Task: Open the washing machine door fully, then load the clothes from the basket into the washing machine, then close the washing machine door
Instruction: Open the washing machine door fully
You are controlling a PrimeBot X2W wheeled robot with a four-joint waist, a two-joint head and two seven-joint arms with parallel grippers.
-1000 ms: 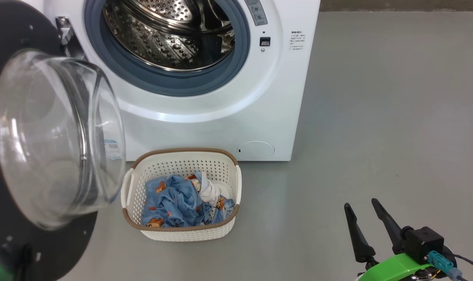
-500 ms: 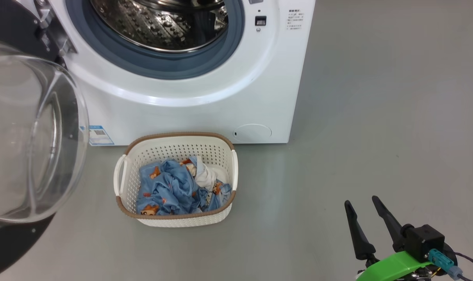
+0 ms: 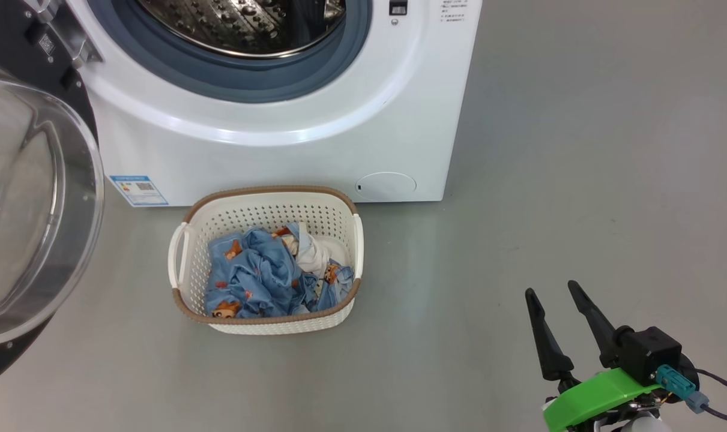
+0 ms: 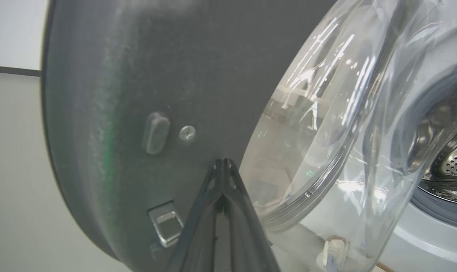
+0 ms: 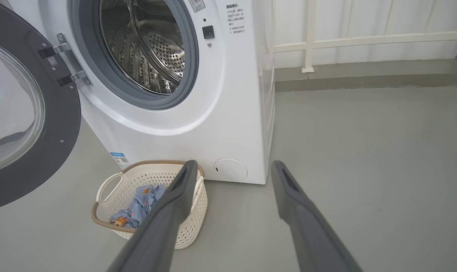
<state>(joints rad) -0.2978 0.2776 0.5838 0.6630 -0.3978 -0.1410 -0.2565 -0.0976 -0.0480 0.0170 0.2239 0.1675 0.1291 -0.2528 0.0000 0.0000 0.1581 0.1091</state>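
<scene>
1. The big white boxy front-loading washing machine point(image 3: 339, 138) stands on the grey floor point(image 3: 549, 150). Its mouth is uncovered, and what shows of the steel perforated drum point(image 5: 149, 49) looks empty.
2. The large round washing machine door point(image 3: 33, 198), a wide glossy black rim around a bulging clear glass window, hangs from its hinge at the machine's left edge. It is swung well out, with the glass bulge facing the robot. The opening step looks done or very nearly so.
3. The small cream-white perforated plastic basket point(image 3: 267, 193), with a brown woven-look rim, sits on the floor just in front of the machine's bottom edge, between the blue energy sticker point(image 3: 138, 189) and the round flap point(image 3: 385, 185).
4. The clothes point(image 3: 261, 276), crumpled light blue fabric with orange-brown cartoon animals plus a white piece, all lie inside the basket. No loading has begun.
5. The left gripper point(image 4: 222, 164) has its fingers pressed together and holds nothing. Its tips sit at the door's dark inner face, apparently touching it.
6. The right gripper point(image 3: 550, 288) is spread wide and empty, held well above the bare floor well to the right of the basket.
7. Left to do: lift the clothes into the drum, then shut the door.
</scene>
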